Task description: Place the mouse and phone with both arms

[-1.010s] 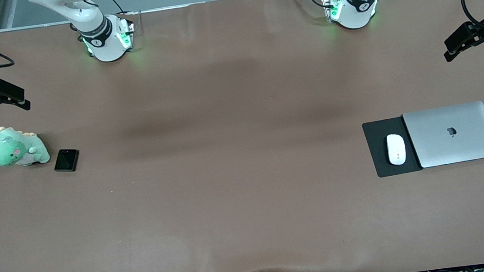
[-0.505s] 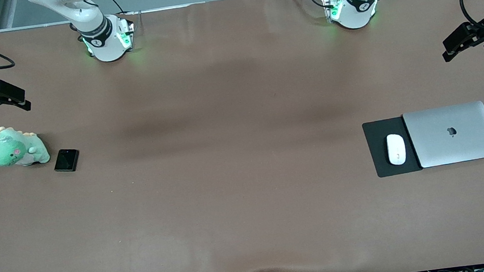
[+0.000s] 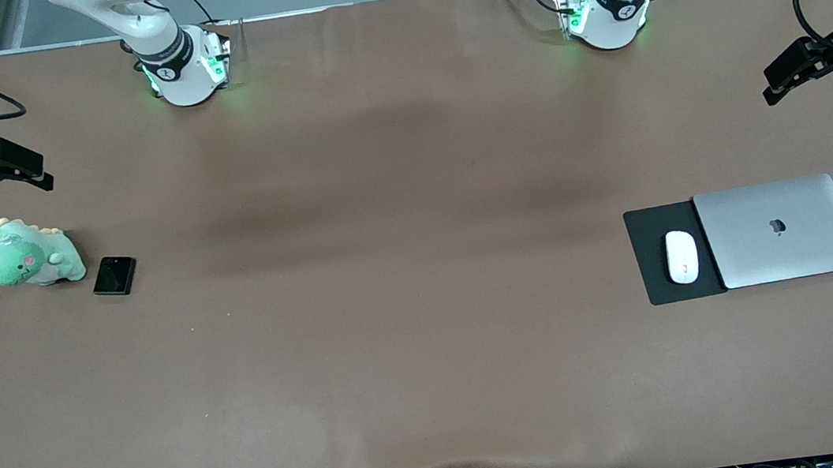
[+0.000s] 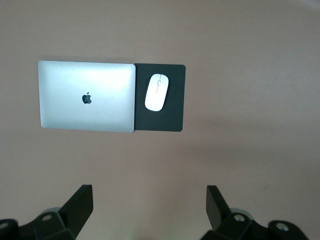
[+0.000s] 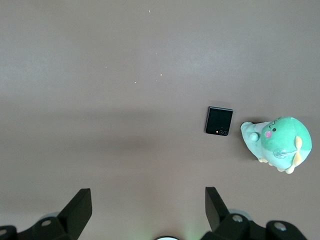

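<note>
The white mouse lies on a black pad at the left arm's end of the table; it also shows in the left wrist view. The small black phone lies beside a green plush toy at the right arm's end; it also shows in the right wrist view. My left gripper is open and empty, high over the table edge at its own end. My right gripper is open and empty, high over its end of the table, above the plush toy.
A closed silver laptop lies against the black pad, overlapping its edge, also in the left wrist view. The plush toy shows in the right wrist view. The brown table cover stretches between both ends.
The left gripper stayed still at its end of the table. Nothing moved.
</note>
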{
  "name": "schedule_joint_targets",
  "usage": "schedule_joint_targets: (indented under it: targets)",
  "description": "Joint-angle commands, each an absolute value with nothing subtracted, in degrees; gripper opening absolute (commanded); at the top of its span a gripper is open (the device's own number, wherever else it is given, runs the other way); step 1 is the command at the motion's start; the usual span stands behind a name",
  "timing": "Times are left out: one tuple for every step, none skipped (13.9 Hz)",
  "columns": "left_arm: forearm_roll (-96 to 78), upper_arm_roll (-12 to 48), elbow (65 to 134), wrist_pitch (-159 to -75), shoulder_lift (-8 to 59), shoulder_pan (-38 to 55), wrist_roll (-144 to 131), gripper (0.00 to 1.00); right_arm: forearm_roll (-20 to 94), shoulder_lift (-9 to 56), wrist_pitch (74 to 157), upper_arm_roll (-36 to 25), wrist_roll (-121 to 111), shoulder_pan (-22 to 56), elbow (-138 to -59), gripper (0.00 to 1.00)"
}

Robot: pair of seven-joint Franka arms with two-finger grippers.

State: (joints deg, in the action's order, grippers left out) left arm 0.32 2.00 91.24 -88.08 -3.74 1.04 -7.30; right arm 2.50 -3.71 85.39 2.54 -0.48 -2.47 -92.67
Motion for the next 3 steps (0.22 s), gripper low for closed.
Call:
schedule_joint_targets:
  targets:
    - [-0.3, 1.8, 89.5, -86.3, -3.5, 0.8, -6.5, 1.00, 2.6, -3.2, 84.7, 2.6, 0.5, -2.4, -91.9, 1.00]
    - [-0.3, 1.8, 89.5, -86.3, -3.5, 0.7, -6.5, 1.00, 2.6, -3.2, 84.7, 2.6, 0.5, -2.5, -91.9, 1.00]
    - [-0.3, 1.8, 89.5, -86.3, -3.5, 0.7, -6.5, 1.00, 2.6, -3.2, 84.7, 2.6, 0.5, -2.5, -91.9, 1.00]
